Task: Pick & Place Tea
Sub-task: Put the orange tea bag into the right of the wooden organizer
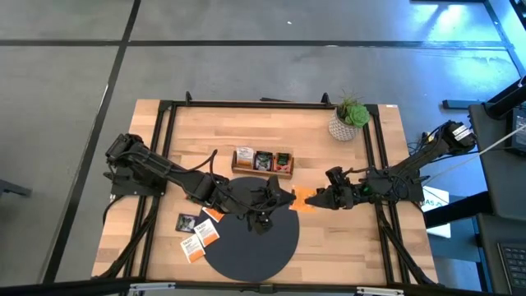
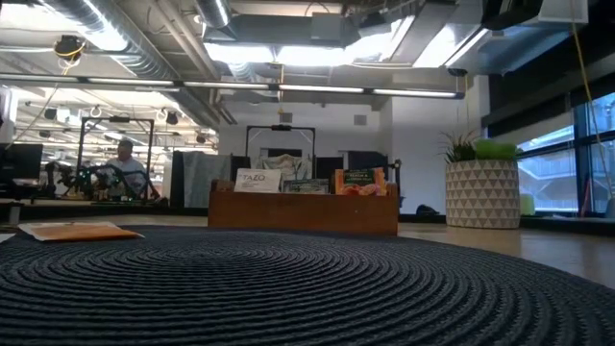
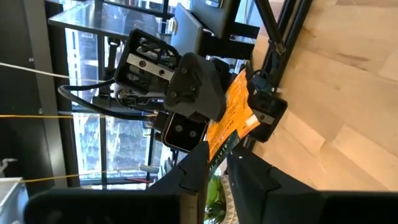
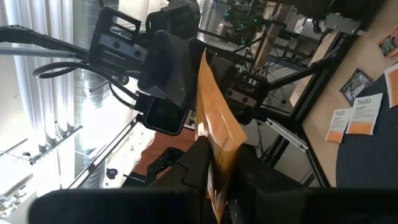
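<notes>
Orange sachet [image 1: 302, 197]: held in the air between the two arms, just past the round mat's edge on the right arm's side, below the tray.
Right tool [image 1: 319, 198]: pinching one edge of the orange sachet; its own wrist view shows the packet upright between its fingers.
Left tool [image 1: 282, 196]: fingers on either side of the opposite edge, drawn in close; only the right appears to grip yet, a hand-over.
Risk: if both pull at once the thin packet may crease or tear; if one lets go before the other holds firm, it may drop.
Other sachets [image 1: 198, 236]: a few lie flat by the mat's left edge.
Tray [image 1: 262, 162]: wooden, three compartments, packets standing in each.
Surface [image 1: 246, 123]: pale wood, dark round mat [image 1: 246, 247], potted plant [image 1: 348, 119] at the far right corner.
Room: open workshop, bright ceiling lights, a seated person far off.
</notes>
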Robot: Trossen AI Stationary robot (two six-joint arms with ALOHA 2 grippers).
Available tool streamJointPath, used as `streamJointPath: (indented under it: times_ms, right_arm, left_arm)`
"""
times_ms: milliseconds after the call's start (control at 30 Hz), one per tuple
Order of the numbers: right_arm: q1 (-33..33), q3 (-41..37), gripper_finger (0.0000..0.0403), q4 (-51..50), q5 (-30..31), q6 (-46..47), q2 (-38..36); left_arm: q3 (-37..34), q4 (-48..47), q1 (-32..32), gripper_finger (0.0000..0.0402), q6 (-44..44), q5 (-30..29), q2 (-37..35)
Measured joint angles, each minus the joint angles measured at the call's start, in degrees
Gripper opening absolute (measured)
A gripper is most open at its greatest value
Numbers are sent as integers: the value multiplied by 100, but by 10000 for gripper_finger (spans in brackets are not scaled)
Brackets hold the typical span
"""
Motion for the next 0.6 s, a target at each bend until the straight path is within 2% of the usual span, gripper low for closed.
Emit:
streamJointPath:
  times_ms: [200, 367, 600]
  right_arm:
    - [2, 0, 45, -1, -4, -38, 0]
    - [2, -2, 49, 3, 31, -533, 0]
    - [-164, -4, 114, 27, 72, -1057, -106]
  left_arm:
    - [0, -60, 0, 27, -23, -4, 0]
    - [4, -134, 0, 12, -228, -52, 0]
    - [4, -493, 0, 3, -1143, -300, -11]
